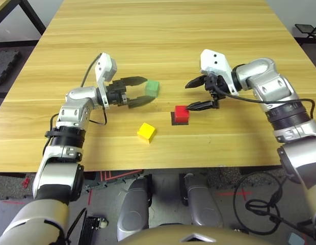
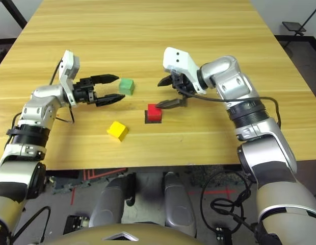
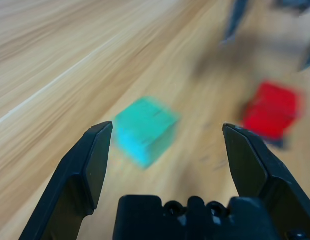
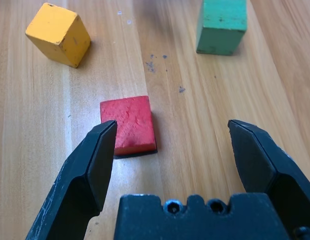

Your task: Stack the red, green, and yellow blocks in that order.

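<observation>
Left wrist view puts the green block point(image 3: 145, 131) just ahead of the left gripper point(image 1: 138, 90), whose jaws stand wide and empty, nearer to it than the right. The red block point(image 1: 181, 113) sits on the black patch point(image 1: 180, 121) on the worktop point(image 1: 163, 35), below the right gripper point(image 1: 202, 93), also wide and empty; yellow block point(image 1: 146, 131) lies nearby.

red block point(image 1: 181, 112): one;
green block point(image 1: 152, 88): one;
yellow block point(image 1: 146, 131): one;
black square patch point(image 1: 174, 120): one;
table point(image 1: 163, 30): one

Head eyes overlook the table point(image 1: 163, 30); wrist cameras sit close above it.
</observation>
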Tool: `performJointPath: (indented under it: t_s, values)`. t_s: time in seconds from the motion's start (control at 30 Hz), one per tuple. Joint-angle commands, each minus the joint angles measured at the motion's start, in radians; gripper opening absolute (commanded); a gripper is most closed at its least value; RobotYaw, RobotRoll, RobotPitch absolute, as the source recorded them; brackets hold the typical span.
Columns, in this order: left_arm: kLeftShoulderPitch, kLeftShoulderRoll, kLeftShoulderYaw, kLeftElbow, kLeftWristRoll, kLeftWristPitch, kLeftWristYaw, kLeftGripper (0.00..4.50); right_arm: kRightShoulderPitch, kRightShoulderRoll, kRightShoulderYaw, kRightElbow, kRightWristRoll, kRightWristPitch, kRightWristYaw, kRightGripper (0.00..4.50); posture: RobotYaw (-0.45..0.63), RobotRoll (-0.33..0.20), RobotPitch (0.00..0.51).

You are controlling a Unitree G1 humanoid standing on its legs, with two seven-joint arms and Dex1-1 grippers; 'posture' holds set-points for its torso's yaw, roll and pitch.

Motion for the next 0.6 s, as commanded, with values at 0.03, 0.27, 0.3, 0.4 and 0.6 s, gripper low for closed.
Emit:
performJointPath:
  t_s: [0.03,0.27,0.3,0.4,0.6]
  values:
    - [-0.051,0.005,-0.018,0.079,0.067,-0.023,0.05,4.5,0.007,-0.014,-0.026,-0.011,0.01,0.016,-0.012,4.47,0.28,-0.067,0.173]
    - [-0.045,-0.015,-0.008,0.039,-0.008,-0.075,-0.178,4.5,0.02,-0.032,-0.047,-0.024,0.01,0.031,-0.022,4.47,0.26,-0.064,0.164]
    - [-0.041,-0.008,-0.015,0.04,-0.011,-0.115,-0.236,4.5,0.018,-0.036,-0.051,-0.018,0.009,0.03,-0.024,4.47,0.26,-0.065,0.163]
    - [-0.083,-0.001,-0.016,0.103,-0.004,-0.163,-0.329,4.5,0.012,-0.044,-0.056,-0.003,0.006,0.028,-0.029,4.47,0.26,-0.064,0.161]
    - [-0.23,-0.009,-0.024,0.312,0.082,-0.281,-0.285,4.5,0.017,-0.051,-0.066,-0.021,0.014,0.044,-0.03,4.47,0.24,-0.064,0.155]
